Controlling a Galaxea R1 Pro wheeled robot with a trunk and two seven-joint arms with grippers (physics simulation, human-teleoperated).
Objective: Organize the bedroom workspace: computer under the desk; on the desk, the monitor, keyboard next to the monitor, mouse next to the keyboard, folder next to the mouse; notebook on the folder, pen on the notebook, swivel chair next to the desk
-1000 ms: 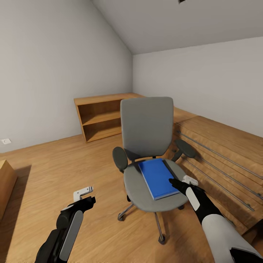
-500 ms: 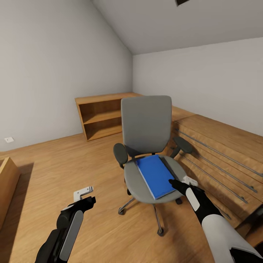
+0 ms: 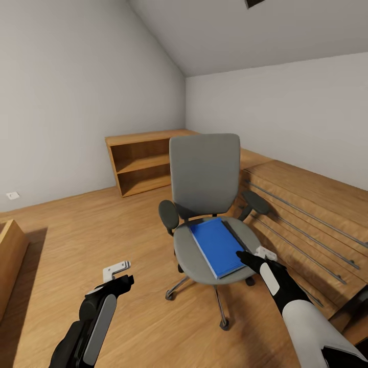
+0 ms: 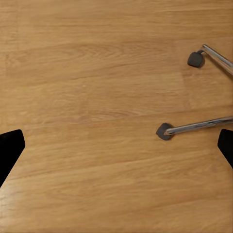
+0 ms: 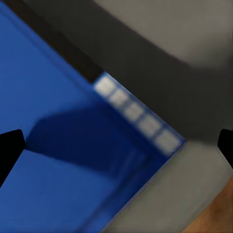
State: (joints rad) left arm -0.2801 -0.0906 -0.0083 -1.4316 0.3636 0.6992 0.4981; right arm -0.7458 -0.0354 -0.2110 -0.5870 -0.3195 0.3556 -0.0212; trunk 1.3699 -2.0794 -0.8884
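A: What has changed over the last second?

B: The whole head view slid a little and has now settled, so the camera moved, not the things. The swivel chair [image 3: 207,204] sits slightly further out than 1 second ago; over the last half second nothing shifts.

A: Where is the folder?

B: The folder [image 3: 217,246] lies flat on the chair seat, its near corner directly under the right claw [image 3: 249,257]. In the right wrist view that corner [image 5: 97,160] sits between the 2 fingertips at the edges.

A: So the claw is gripping it?

B: No. The right claw stands spread wide, above the corner, holding nothing. The left claw [image 3: 118,273] is also spread wide, over bare floor [image 4: 97,97] beside the chair's chrome legs.

A: Meaning?

B: Probably the approach is finished and the folder pick-up comes next.
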